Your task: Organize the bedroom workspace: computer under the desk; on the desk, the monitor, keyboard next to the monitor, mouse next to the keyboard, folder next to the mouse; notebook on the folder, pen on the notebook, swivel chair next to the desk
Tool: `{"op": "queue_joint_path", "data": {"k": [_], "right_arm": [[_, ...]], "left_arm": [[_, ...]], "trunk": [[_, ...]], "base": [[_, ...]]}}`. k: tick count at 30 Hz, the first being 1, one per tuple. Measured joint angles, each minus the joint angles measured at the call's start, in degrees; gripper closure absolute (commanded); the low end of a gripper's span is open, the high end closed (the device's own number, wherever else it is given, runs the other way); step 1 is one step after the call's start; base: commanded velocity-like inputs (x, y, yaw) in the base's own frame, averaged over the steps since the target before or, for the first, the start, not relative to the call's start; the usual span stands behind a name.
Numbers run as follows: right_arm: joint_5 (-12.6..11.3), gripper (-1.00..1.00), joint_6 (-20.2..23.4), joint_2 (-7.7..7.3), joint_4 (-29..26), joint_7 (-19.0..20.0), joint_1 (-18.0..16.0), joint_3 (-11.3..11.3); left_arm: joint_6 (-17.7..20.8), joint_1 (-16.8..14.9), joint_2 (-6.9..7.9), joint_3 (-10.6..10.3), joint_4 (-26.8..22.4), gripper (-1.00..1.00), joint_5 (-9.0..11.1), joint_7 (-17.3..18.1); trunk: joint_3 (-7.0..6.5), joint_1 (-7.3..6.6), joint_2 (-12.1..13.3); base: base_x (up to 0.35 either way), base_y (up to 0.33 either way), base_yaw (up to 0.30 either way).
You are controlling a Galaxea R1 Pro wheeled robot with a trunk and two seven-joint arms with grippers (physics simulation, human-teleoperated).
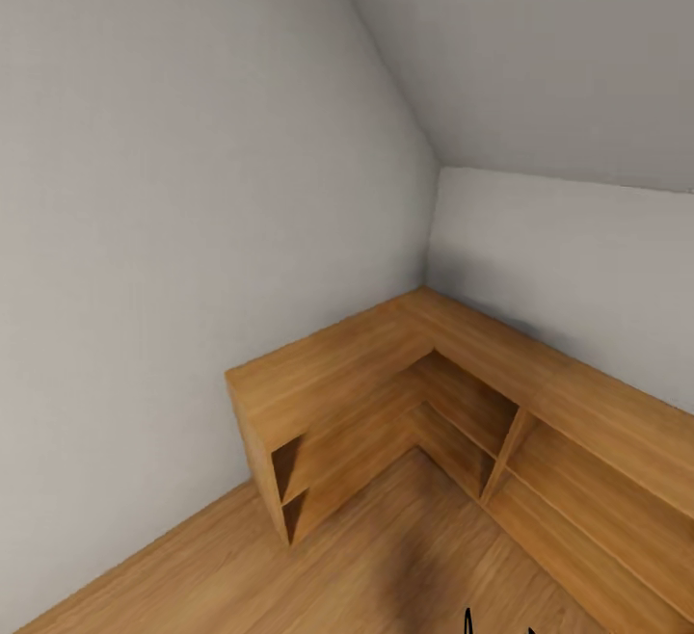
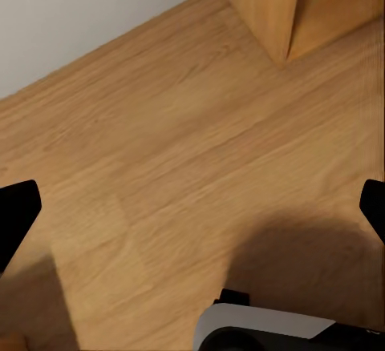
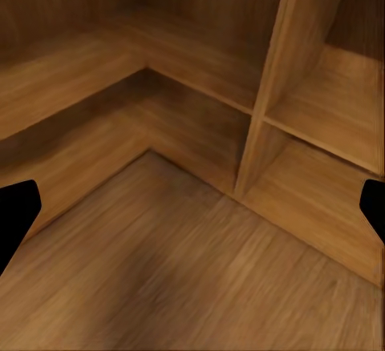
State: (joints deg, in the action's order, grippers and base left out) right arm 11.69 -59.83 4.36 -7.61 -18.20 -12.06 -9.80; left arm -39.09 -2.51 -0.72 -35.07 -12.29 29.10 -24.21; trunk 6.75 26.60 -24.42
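Head view faces a low L-shaped wooden shelf unit (image 1: 405, 393) filling a corner of grey walls (image 1: 145, 229), with bare wood floor (image 1: 386, 557) before it. Both wrist views show each gripper's black fingertips spread wide at the frame edges, left gripper (image 2: 192, 215) and right gripper (image 3: 192, 215) holding nothing. None of the task's things are visible.

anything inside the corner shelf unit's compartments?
The visible openings of the wooden L-shaped shelf unit look bare in the head view and right wrist view: just wood shelves and a divider. The deep corner is shadowed, so its back can't be checked.
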Motion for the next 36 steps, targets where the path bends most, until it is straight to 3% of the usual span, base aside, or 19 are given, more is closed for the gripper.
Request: {"op": "queue_joint_path", "data": {"k": [14,36], "right_arm": [[0.00,-1.00,0.01,0.00,0.01,0.08,0.00,0.00],[0.00,-1.00,1.65,-0.04,0.01,2.27,-0.01,-0.01]], "left_arm": [[0.01,0.00,-0.01,-0.01,0.00,-1.00,0.01,0.01],[0.01,0.00,0.00,0.04,0.00,-1.00,0.01,0.01]], "trunk": [[0.00,0.01,0.00],[0.00,0.03,0.01]], "base": [[0.297,0.000,-0.300],[0.020,0.000,-0.300]]}}
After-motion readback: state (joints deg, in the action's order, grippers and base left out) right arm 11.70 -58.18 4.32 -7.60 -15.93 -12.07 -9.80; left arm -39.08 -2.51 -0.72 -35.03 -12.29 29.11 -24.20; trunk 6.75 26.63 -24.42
